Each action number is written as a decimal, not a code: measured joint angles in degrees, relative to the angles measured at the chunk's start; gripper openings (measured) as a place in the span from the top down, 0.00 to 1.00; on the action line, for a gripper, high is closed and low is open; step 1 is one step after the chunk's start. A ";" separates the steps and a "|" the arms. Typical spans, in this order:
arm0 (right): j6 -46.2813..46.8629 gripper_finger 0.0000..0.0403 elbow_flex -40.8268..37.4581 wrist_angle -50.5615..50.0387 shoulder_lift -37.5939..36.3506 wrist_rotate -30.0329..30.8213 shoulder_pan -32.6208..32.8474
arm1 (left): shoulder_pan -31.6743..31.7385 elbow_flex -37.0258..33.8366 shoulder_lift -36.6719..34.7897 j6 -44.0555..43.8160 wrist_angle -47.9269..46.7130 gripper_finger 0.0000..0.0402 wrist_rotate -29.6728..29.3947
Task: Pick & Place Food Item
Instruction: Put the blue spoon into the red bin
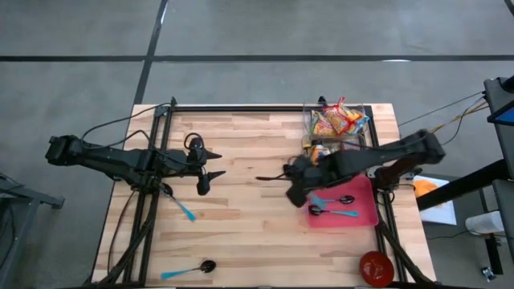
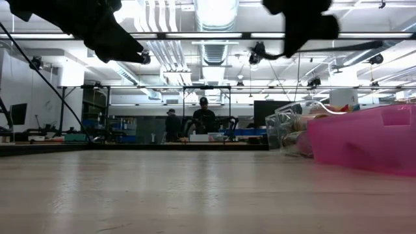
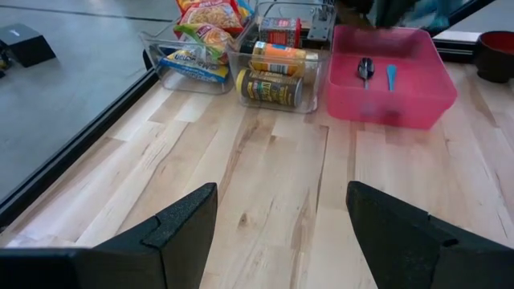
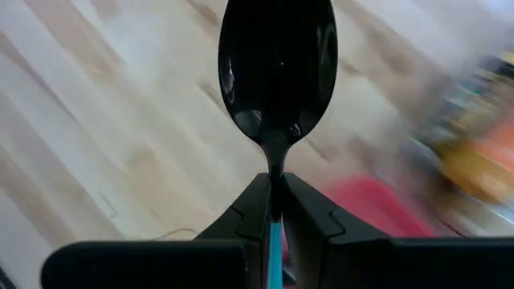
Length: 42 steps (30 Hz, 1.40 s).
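Observation:
My right gripper (image 1: 287, 178) hangs over the middle of the table, just left of the pink tray (image 1: 365, 215), and is shut on a spoon (image 4: 277, 64) with a black bowl and a blue handle. Food stands in clear bins at the far right. One bin holds noodle packets (image 1: 337, 120) and the other holds cans (image 3: 273, 84). My left gripper (image 3: 281, 217) waits open over the table's left half, with nothing between its fingers. My right gripper pinches the spoon's thin neck (image 4: 275, 164) between its two fingertips, right where the black bowl meets the blue handle (image 4: 275, 241). The fingers slant down from the table's right side and lie along the spoon. The bowl sticks out past the fingertips, clear of the table.
Two more spoons (image 1: 333, 205) lie in the pink tray. A blue-handled spoon (image 1: 183, 210) lies near the left arm and another (image 1: 193, 269) lies at the near edge. A red bowl (image 1: 375, 267) stands at the near right corner. People stand in the room beyond the table (image 2: 203, 120).

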 joint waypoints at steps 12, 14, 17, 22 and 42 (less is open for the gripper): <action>0.01 0.94 -1.58 -22.75 -8.51 -1.17 2.85 | -0.02 0.00 0.00 -0.02 -0.01 0.30 0.01; 0.04 0.94 -2.44 -22.73 -8.52 -2.51 3.77 | -0.01 0.00 0.00 -0.02 -0.01 0.30 0.01; -0.49 0.94 -4.36 -22.54 -7.87 -3.89 5.46 | 0.00 0.00 0.00 -0.02 -0.01 0.30 -0.01; -3.72 0.94 -9.68 -19.87 -6.46 -5.06 8.48 | -0.01 0.00 0.00 -0.06 -0.01 0.30 0.00; -3.07 0.94 -34.07 5.68 -6.28 -9.55 9.73 | -0.01 0.00 0.00 -0.17 -0.01 0.30 0.01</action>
